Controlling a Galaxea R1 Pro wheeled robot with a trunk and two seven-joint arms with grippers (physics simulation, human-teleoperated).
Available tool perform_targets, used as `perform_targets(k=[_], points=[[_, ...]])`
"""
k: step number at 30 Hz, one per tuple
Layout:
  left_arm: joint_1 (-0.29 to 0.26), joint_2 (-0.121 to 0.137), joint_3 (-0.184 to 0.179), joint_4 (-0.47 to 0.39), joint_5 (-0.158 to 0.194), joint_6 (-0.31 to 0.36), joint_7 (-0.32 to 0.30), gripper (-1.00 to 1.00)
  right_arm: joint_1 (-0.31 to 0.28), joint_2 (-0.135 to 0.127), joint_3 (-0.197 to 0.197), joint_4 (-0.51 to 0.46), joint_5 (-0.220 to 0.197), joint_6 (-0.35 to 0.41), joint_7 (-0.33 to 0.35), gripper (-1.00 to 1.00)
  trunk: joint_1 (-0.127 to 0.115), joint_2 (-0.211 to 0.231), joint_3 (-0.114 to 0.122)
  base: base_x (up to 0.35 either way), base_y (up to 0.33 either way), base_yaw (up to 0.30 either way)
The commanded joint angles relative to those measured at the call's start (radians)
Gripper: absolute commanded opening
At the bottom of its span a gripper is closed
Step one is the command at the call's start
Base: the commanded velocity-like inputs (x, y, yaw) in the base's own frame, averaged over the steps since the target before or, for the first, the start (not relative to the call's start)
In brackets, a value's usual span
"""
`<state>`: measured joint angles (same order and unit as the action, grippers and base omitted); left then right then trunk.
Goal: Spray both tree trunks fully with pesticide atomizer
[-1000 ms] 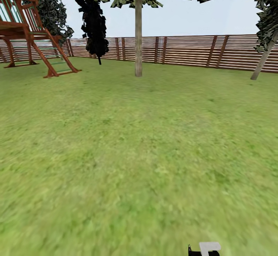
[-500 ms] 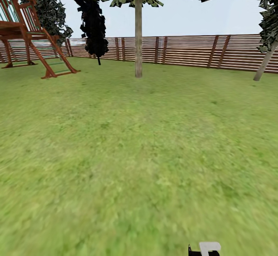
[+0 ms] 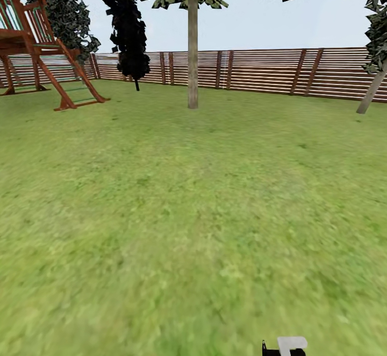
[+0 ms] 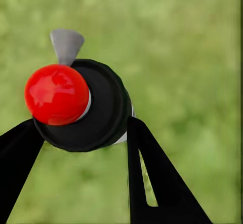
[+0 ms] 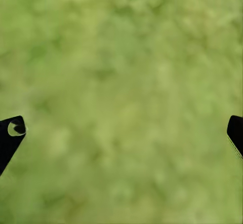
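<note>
Head view: my camera advances straight ahead slightly, so the play frame [image 3: 51, 49] slides toward the left edge, the leaning trunk [image 3: 372, 93] at right shifts outward and lower, and the central tree trunk [image 3: 192, 49] sits marginally lower.

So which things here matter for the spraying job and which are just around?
Job:
dark bottle with red top, clamped in left gripper
straight grey-brown tree trunk
leaning trunk

Just around:
brown slatted wooden fence
red-brown wooden play frame
open right gripper

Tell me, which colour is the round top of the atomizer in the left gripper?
Bright glossy red. The pesticide atomizer shows it best in the left wrist view, held by the left gripper.
</note>
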<state>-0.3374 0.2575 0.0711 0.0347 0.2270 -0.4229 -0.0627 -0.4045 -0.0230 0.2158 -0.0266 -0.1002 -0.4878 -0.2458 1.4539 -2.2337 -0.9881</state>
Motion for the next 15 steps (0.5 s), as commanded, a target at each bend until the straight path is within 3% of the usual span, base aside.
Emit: perform_targets(k=[1,15], points=[[-0.001,0.0,0.007,0.004,0.003,-0.005,-0.007,-1.0,0.0,0.0,0.009,0.0,-0.01,-0.003,-0.001,1.0,0.0,0.0,-0.001,0.34,0.0,0.0],[-0.001,0.0,0.007,0.004,0.003,-0.005,-0.006,-1.0,0.0,0.0,0.009,0.0,-0.01,-0.003,-0.001,1.0,0.0,0.0,-0.001,0.339,0.0,0.0]])
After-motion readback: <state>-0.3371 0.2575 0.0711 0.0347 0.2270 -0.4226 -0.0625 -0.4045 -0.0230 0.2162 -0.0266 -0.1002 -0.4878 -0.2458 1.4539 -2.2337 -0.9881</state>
